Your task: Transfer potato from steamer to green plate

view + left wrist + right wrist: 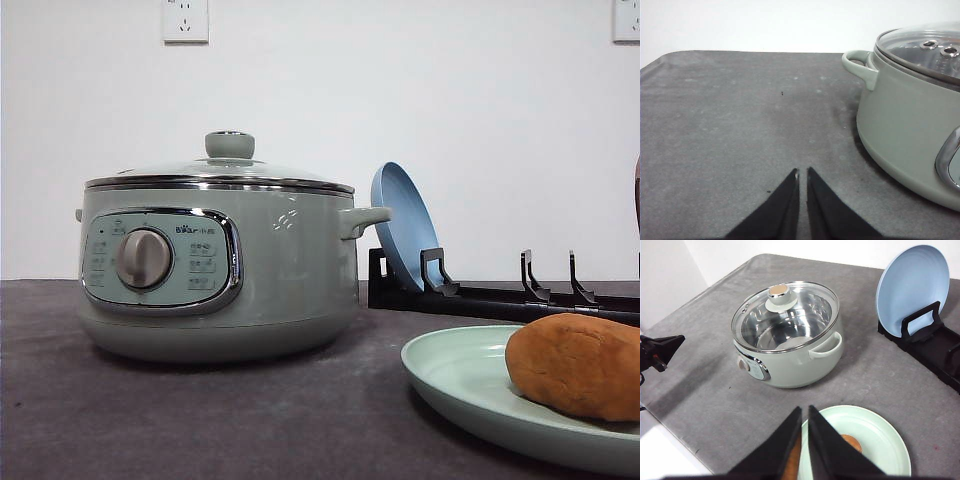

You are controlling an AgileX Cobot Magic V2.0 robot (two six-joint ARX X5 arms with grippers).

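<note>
We see the potato (578, 365) lying on the green plate (455, 385), right of the steamer (220, 270), whose lid is on. Right gripper (804, 412) hangs above the plate, fingers nearly together, nothing held; potato sits just below and partly behind its tips. Left gripper (802, 172) is closed and empty, low over the table (730, 125) beside the steamer.

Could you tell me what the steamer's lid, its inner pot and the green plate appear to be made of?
The steamer lid looks like clear glass in a chrome rim, since the inside shows through it. The inner pot seems polished steel, bright and mirror-like. The green plate has a smooth, softly matte surface; it could be plastic, melamine or glazed ceramic.
</note>
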